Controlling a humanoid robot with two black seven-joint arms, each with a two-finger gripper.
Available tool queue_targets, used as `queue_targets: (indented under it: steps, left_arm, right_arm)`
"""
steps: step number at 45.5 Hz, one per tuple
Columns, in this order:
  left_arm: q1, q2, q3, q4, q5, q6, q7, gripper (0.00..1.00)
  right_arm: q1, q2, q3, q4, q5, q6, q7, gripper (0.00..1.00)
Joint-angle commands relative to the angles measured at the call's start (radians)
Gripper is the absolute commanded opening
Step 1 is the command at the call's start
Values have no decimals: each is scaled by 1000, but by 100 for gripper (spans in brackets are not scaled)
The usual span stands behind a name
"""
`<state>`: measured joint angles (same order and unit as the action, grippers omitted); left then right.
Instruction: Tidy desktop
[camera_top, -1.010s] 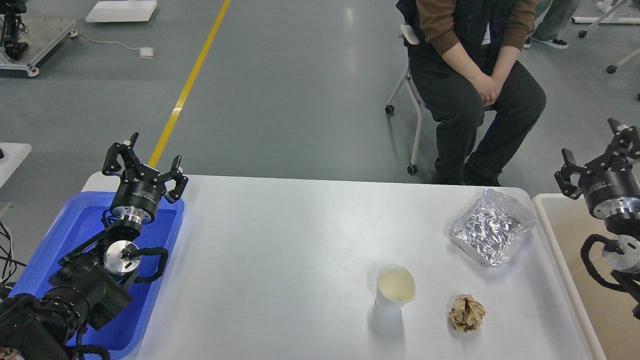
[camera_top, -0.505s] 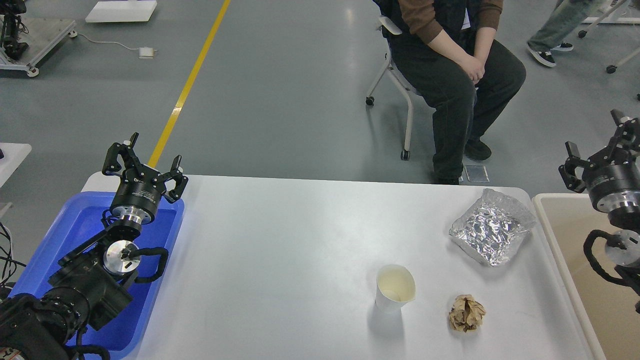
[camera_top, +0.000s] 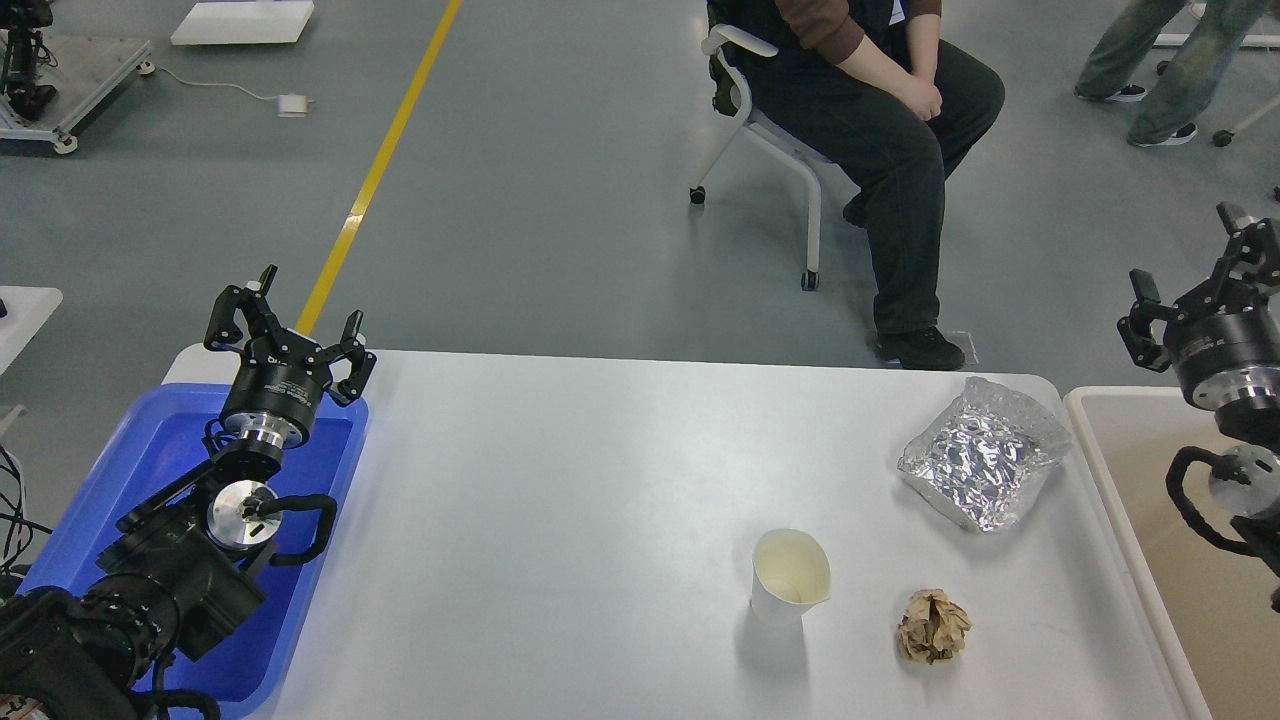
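Observation:
The white desktop (camera_top: 560, 500) fills the middle of the head view. On its right part stand a white paper cup (camera_top: 789, 576), upright and empty, a crumpled brown paper ball (camera_top: 932, 626) to its right, and a crinkled silver foil bag (camera_top: 983, 453) near the far right corner. My left gripper (camera_top: 287, 325) is open and empty above the far end of the blue tray (camera_top: 140, 455). My right gripper (camera_top: 1195, 275) is open and empty above the beige bin (camera_top: 1150, 470), right of the foil bag.
A person sits on a wheeled chair (camera_top: 770, 150) beyond the table's far edge. A yellow floor line (camera_top: 380, 170) runs at the back left. A small white table corner (camera_top: 25, 310) shows at the far left.
The seated person rolled back and left, away from the table. My right gripper shifted slightly right and up. The left arm and the table's objects have not moved.

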<state>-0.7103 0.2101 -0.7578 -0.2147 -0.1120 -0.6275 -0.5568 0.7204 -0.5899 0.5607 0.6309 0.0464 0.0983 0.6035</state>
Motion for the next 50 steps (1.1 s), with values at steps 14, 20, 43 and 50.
queue_targets:
  steps: [14, 20, 43, 50]
  left_arm:
    - [0, 0, 0, 0, 0, 0, 0, 100]
    - [0, 0, 0, 0, 0, -1, 0, 100]
    - [0, 0, 0, 0, 0, 0, 0, 100]
    - [0, 0, 0, 0, 0, 0, 0, 100]
  right_arm:
    - [151, -106, -280, 145, -180, -11, -39, 100]
    - [257, -174, -488, 242, -301, -29, -48, 100]
    - [698, -467, -1041, 624, -1043, -23, -70, 100]
    - [706, -467, -1047, 728, -1050, -17, -142, 100]
